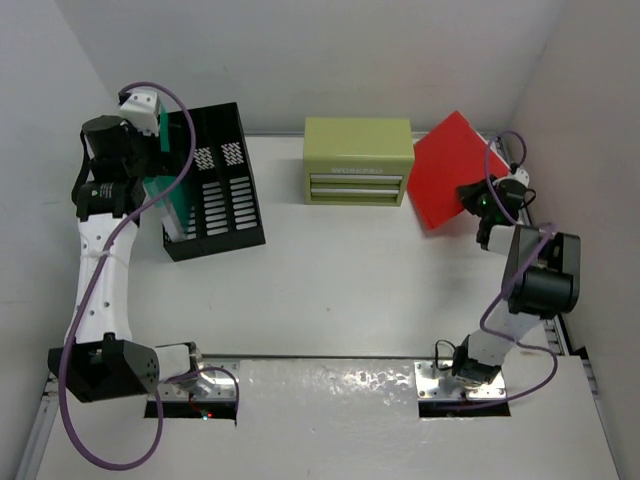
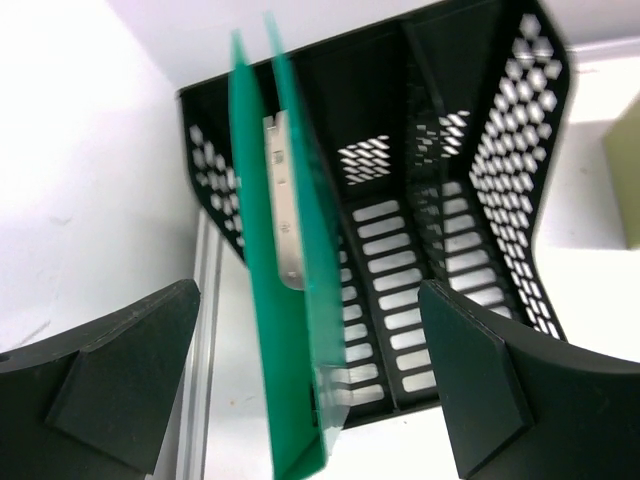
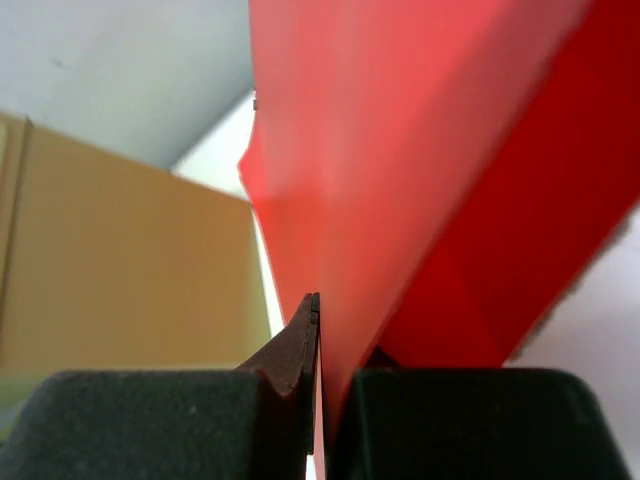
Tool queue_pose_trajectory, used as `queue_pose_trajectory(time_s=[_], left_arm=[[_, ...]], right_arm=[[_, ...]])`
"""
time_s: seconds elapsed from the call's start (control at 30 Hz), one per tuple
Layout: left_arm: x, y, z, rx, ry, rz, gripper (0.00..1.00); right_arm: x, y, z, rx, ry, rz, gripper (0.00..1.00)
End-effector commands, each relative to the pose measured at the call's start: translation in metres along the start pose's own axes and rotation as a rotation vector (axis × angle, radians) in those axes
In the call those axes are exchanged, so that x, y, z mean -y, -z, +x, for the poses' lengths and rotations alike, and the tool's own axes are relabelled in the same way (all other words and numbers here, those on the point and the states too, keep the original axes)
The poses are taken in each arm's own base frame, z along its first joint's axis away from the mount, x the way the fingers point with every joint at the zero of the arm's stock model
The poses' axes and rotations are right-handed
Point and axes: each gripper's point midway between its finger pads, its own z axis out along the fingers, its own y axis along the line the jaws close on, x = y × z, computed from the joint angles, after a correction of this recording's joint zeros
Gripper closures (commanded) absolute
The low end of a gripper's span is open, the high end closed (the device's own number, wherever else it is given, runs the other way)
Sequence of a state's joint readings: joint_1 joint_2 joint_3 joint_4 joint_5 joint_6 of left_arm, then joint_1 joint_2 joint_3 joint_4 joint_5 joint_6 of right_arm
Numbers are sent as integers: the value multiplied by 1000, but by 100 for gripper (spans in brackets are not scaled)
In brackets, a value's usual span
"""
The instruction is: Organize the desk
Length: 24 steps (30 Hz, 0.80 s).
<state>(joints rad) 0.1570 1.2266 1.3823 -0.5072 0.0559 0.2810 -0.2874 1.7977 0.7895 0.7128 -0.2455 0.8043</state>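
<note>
The white desk [image 1: 330, 290] holds a black slotted file rack [image 1: 225, 190] at the back left. A green folder [image 1: 168, 205] stands upright in the rack's leftmost slot. In the left wrist view the green folder [image 2: 270, 300], with a metal clip inside, stands between the wide-open fingers of my left gripper [image 2: 310, 390], touching neither. My left gripper [image 1: 150, 165] hovers over the rack's left end. My right gripper [image 1: 472, 195] is shut on the edge of a red folder [image 1: 445, 170], held tilted at the back right. In the right wrist view, my right gripper [image 3: 325, 330] pinches the red folder [image 3: 420, 150].
An olive-green small drawer chest [image 1: 358, 160] stands at the back centre, just left of the red folder; it also shows in the right wrist view [image 3: 120, 260]. White walls enclose the desk on three sides. The rack's other slots [image 2: 450, 200] hold nothing.
</note>
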Motion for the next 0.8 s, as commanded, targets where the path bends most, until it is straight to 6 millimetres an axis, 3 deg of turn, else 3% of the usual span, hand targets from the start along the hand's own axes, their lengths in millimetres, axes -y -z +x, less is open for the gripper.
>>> queue_pose_trajectory(time_s=[0.0,0.23,0.3,0.33,0.37,0.5,0.63,0.77], left_arm=[[16,19,-32,100,-59,95,10],[45,32,-35,120,-136,231,11],[55,36,-32,118,-162,282,11],[59,39,-32,122,-168,303,11],[67,42,-29,119,-175,350,10],[88,50,-23,119,-210,470,10],[108,59,-26,143,-220,552,10],[126,64,-14,115,-233,619,11]], right_arm=[[19,35,3,-22,179,103,100],[2,104,-28,-20,385,201,100],[-13,126,-51,39,437,217,100],[-10,136,-47,6,446,246,100],[-26,150,-66,55,474,237,100],[-48,188,-82,34,528,256,100],[-77,222,-89,-7,564,211,100],[-87,242,-89,-34,580,200,100]])
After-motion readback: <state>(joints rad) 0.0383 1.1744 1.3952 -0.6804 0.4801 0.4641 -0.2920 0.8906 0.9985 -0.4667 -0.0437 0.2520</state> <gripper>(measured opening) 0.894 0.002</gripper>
